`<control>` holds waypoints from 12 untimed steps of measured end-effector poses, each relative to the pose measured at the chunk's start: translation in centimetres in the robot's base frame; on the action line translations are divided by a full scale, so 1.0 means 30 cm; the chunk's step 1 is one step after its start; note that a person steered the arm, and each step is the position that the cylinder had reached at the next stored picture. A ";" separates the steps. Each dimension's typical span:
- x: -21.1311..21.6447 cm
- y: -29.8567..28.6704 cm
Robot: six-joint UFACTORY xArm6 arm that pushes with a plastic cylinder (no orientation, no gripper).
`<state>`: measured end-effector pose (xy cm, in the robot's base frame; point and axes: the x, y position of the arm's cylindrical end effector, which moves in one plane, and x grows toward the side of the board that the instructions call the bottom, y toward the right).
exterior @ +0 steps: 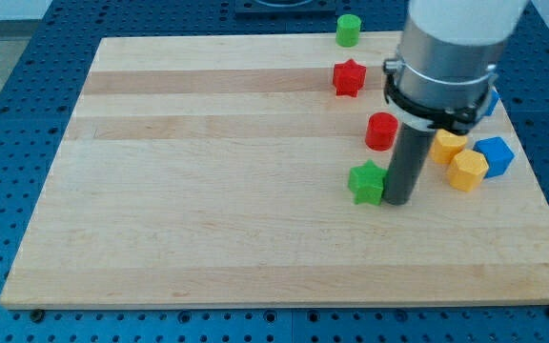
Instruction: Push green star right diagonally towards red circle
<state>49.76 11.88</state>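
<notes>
Camera view: the rod's tip [397,201], with no gripper to open or close, is sitting against the small green star-shaped block [367,182] at its three o'clock; the red cylindrical block [381,131] is waiting near its one o'clock, the gap not yet closed.

The arm comes down from the bench's top right corner area, its broad pale-grey wrist ringed by a black collar. Below it the dark rod stands upright, and my tip [397,201] rests on the bench right of centre.
</notes>
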 end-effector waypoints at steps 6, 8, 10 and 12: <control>-0.301 -0.193; -0.345 -0.348; -0.302 -0.334; -0.218 -0.279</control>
<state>43.22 3.50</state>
